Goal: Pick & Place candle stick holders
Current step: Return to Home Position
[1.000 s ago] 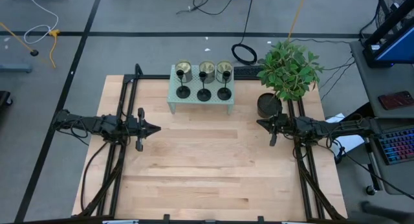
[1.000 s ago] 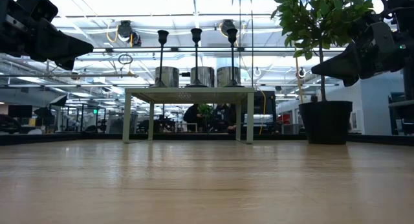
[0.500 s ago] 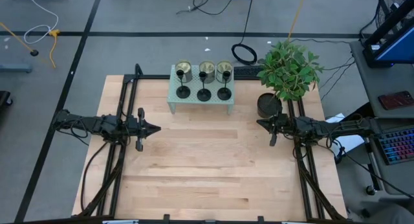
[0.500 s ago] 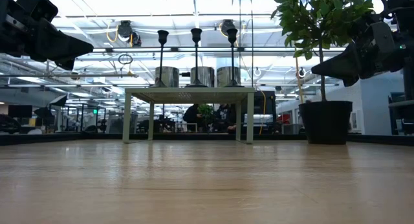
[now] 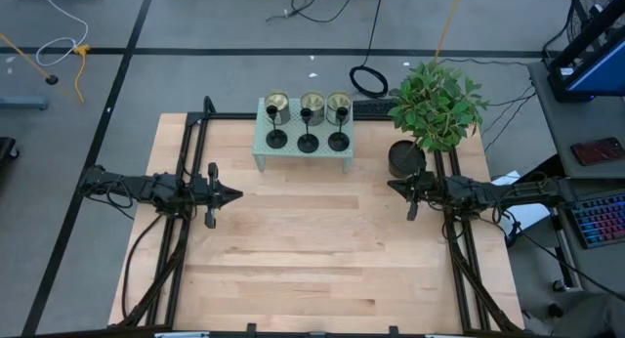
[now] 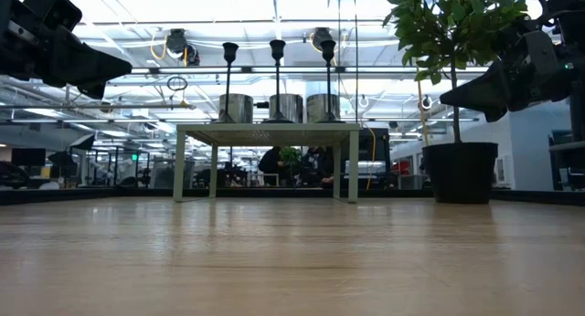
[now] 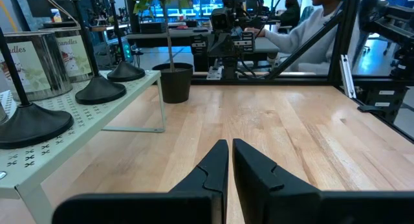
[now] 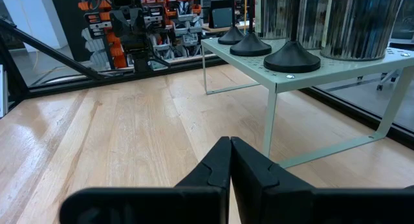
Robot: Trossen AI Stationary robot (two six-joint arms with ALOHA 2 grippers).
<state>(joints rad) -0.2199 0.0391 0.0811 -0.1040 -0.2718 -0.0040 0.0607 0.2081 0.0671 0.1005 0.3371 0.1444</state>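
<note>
Three black goblet-shaped candle stick holders (image 5: 277,136) (image 5: 308,141) (image 5: 338,138) stand by their round bases in a row on a pale green perforated shelf (image 5: 304,154) at the table's far middle. They also show in the low view (image 6: 277,49). Behind them on the shelf stand three pale round cans (image 5: 311,105). My left gripper (image 5: 237,193) is shut and empty above the table's left side. My right gripper (image 5: 390,187) is shut and empty above the right side. Both hang above the table (image 6: 91,69) (image 6: 452,97).
A potted green plant (image 5: 435,108) in a black pot (image 5: 406,158) stands at the far right, close to my right gripper. A person sits beyond the table in the left wrist view (image 7: 310,23). Bare wooden tabletop (image 5: 312,250) lies between the arms.
</note>
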